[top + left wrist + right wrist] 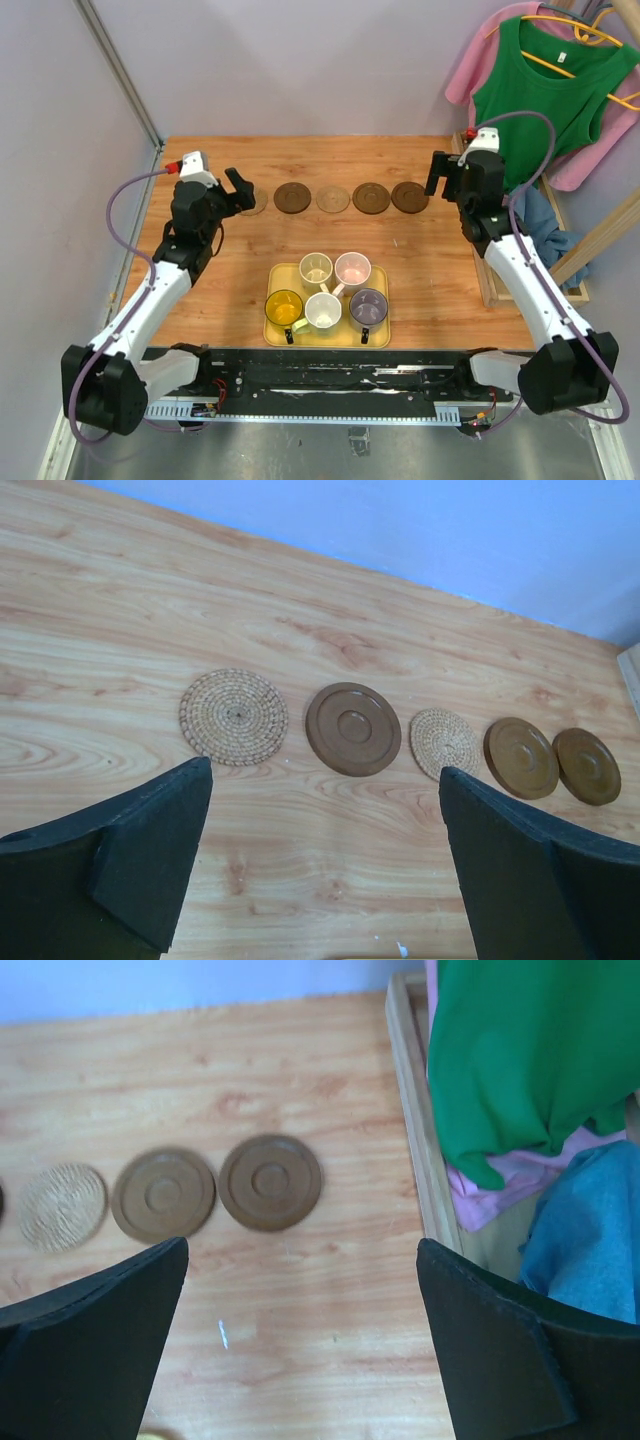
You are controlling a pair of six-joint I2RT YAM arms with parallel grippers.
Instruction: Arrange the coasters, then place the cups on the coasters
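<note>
Lying in a row across the far worktop (430,270), the coasters (333,198) look arranged, so the left fingers (140,850) and right fingers (500,1360), both spread empty, next need a cup (323,311) from the tray (275,338).

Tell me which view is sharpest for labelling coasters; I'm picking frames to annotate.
Left wrist: sharp, the woven coaster shows its weave. Right wrist: motion-blurred, the brown coasters smeared. Top external: even light, soft shadows, but the coaster row is small.
</note>
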